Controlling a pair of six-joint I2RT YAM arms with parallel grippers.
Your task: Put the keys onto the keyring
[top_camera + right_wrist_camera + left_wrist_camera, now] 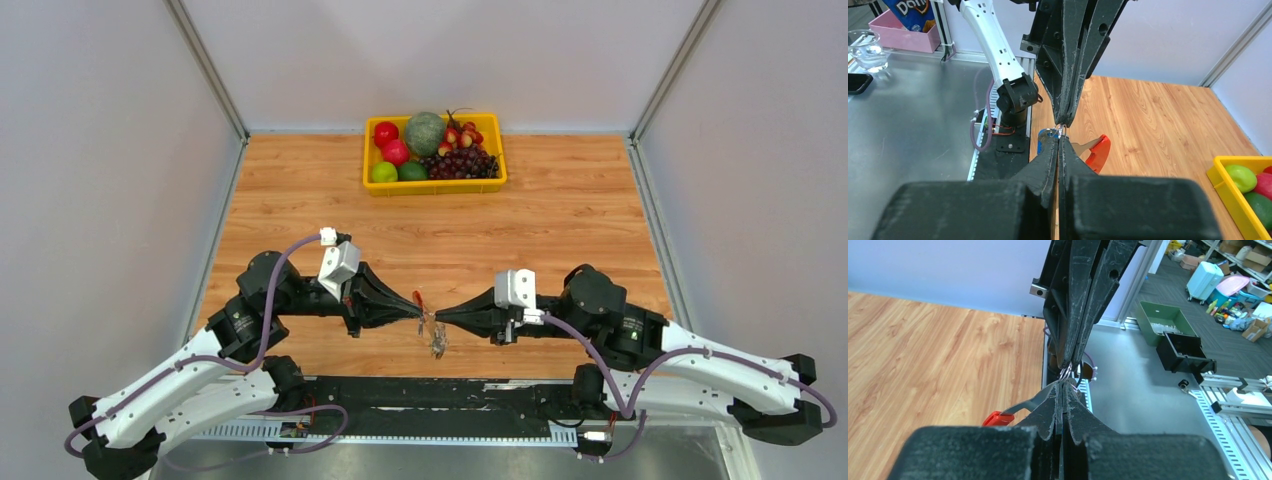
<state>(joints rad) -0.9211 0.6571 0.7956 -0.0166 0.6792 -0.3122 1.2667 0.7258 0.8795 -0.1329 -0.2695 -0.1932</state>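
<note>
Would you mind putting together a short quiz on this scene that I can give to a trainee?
1. True or false: the left gripper and the right gripper meet tip to tip, both shut.
2. Which key sticks out beside the left gripper's fingertips in its wrist view? A. the red key B. a green key C. a yellow key
3. Fill in: the yellow basket stands at the ___ edge of the table, as seen from the arm bases.

Key: 1 true; 2 A; 3 far.
</note>
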